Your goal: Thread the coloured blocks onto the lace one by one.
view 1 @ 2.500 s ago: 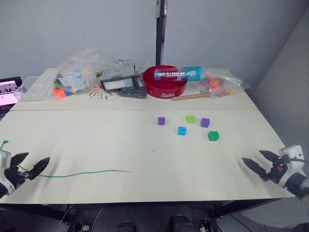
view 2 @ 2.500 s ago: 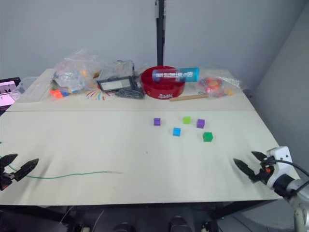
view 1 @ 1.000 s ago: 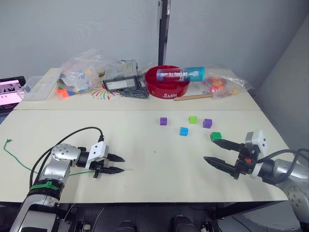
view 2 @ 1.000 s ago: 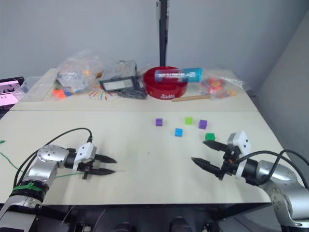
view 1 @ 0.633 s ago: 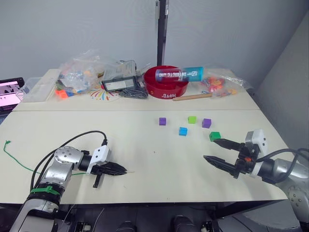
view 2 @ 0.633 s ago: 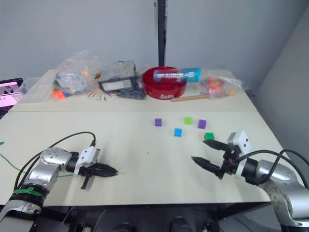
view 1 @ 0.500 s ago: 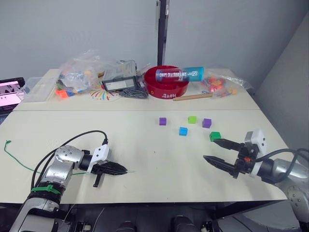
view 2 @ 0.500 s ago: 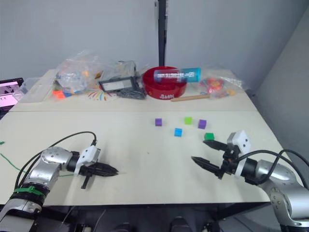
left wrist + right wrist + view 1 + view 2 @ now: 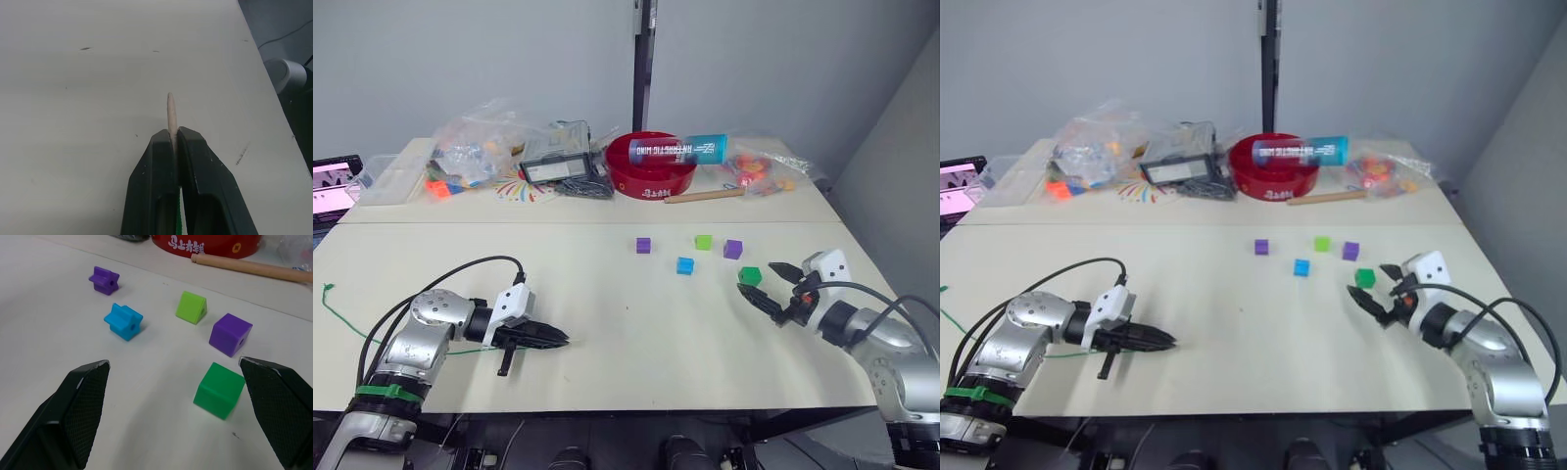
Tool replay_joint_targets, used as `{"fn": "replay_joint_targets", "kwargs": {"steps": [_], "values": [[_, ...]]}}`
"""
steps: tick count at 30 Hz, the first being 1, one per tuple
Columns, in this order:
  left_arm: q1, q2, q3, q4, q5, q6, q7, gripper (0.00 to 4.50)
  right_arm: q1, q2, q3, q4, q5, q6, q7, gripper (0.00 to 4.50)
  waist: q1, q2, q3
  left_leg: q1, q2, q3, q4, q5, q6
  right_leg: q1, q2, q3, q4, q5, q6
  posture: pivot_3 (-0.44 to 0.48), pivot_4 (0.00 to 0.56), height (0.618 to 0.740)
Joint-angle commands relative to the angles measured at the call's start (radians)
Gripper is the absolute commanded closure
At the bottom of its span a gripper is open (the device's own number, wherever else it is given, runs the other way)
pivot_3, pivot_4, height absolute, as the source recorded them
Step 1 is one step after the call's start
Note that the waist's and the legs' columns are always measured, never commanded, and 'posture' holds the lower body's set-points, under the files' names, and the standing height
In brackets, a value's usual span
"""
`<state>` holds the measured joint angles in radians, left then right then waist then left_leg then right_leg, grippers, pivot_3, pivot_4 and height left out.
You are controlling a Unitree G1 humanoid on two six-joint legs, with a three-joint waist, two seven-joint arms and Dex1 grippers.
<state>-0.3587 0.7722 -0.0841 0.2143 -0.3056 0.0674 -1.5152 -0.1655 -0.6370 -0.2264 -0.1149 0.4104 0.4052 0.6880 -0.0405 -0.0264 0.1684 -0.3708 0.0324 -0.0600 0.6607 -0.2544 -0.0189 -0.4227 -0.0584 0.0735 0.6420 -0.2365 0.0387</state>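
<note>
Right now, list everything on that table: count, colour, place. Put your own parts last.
Purple plastic blocks: two, one star-shaped, one cube, mid-table right.
Blue star-shaped block: one, between the purple ones, nearer the robot.
Light green wedge block: one, beside the purple cube.
Dark green cube: one, nearest the right gripper.
Thin green lace: one, trailing to the table's left edge; pale stiff tip.
Red bowl: one, far edge, a blue tube lying across it.
Wooden stick: one, beside the bowl.
Clear bags of toys: far left and far right.
White table: one.
Left gripper: shut on the lace tip.
Right gripper: open, at the dark green cube.
</note>
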Motion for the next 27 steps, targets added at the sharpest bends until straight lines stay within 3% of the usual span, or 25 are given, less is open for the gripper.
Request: {"fn": "replay_joint_targets", "kwargs": {"steps": [1, 9, 20, 27], "values": [[0.026, 0.015, 0.028, -0.076, -0.024, 0.013, 0.022, 4.49, -0.037, 0.091, 0.025, 0.041, -0.077, -0.018, -0.156, 0.00, -0.006, -0.001, 0.000, 0.001, 0.001, 0.000, 0.000, 0.000, 0.000, 0.000, 0.000, 0.000, 0.000, 0.000, 0.000, 0.000, 0.150, 0.731], [0.048, 0.022, 0.030, -0.119, -0.033, 0.034, 0.043, 4.49, -0.087, 0.235, 0.038, 0.093, -0.161, -0.021, -0.347, 0.00, -0.004, 0.001, 0.001, 0.000, 0.000, 0.000, 0.000, 0.000, 0.000, -0.001, 0.000, 0.001, 0.002, 0.000, -0.001, 0.000, 0.150, 0.731], [0.030, 0.030, 0.028, -0.117, -0.028, 0.035, 0.040, 4.49, -0.150, 0.293, 0.030, 0.211, -0.201, -0.042, -0.440, 0.00, -0.006, 0.001, 0.001, 0.000, 0.000, 0.000, 0.000, 0.000, 0.000, -0.001, 0.000, 0.001, 0.002, 0.000, -0.001, 0.000, 0.150, 0.731], [0.028, 0.035, 0.027, -0.110, -0.024, 0.034, 0.041, 4.50, -0.179, 0.306, 0.030, 0.241, -0.200, -0.055, -0.456, 2.20, -0.007, 0.001, 0.001, 0.000, 0.001, 0.000, 0.000, 0.000, 0.000, -0.001, 0.001, 0.001, 0.002, 0.000, -0.001, 0.000, 0.150, 0.731]]}}
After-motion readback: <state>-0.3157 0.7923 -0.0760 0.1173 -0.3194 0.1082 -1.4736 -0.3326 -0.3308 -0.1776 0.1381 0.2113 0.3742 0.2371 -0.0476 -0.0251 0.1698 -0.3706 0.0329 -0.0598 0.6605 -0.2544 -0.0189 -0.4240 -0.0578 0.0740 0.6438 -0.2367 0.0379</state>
